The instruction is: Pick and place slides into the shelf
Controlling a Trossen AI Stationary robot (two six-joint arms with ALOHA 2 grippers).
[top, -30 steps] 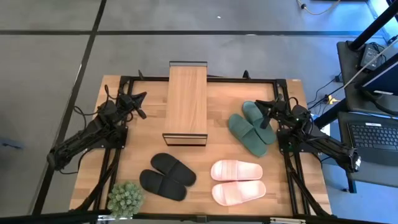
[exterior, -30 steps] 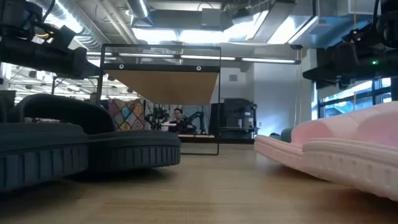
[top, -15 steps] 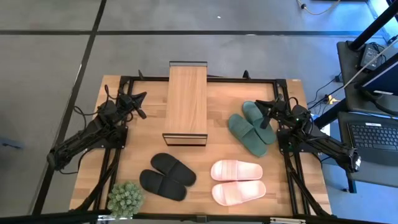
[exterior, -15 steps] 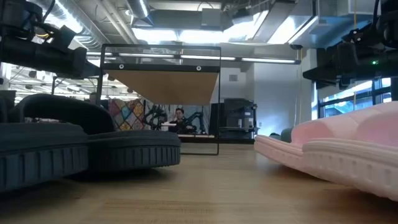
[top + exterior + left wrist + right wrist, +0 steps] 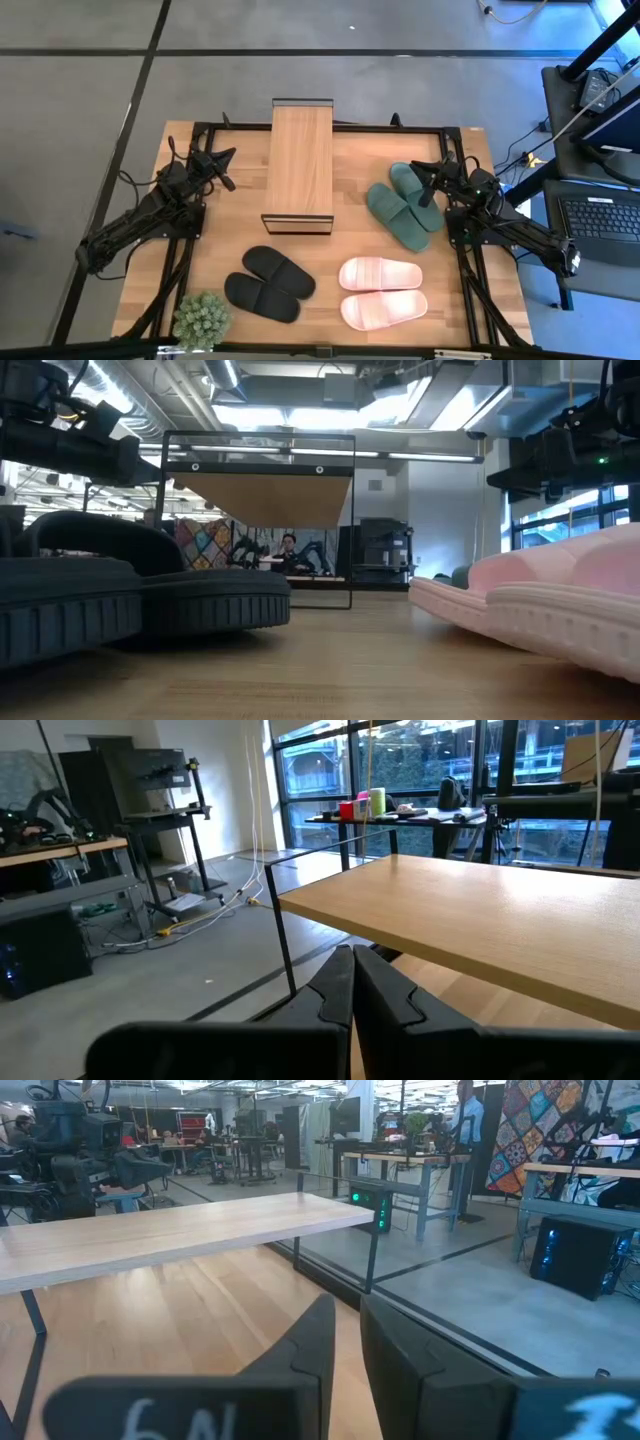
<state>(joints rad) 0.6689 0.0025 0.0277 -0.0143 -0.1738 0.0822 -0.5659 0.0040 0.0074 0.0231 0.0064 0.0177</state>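
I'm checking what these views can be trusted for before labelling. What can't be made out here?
- Shelf lower tiers: high view, covered by its own plank top.
- Green slides: low view, almost wholly behind the pink slides.
- Potted plant: shows only in the high view.
- Pink slides: low view, cut off by the right edge.
- All slides: absent from both wrist views.

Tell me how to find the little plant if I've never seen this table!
Look at the big wooden table from above and go to its near left corner, on the left arm's side. The little plant sits there beside the black slides. It is the only round, bushy green thing; the green slides are flat and far across.
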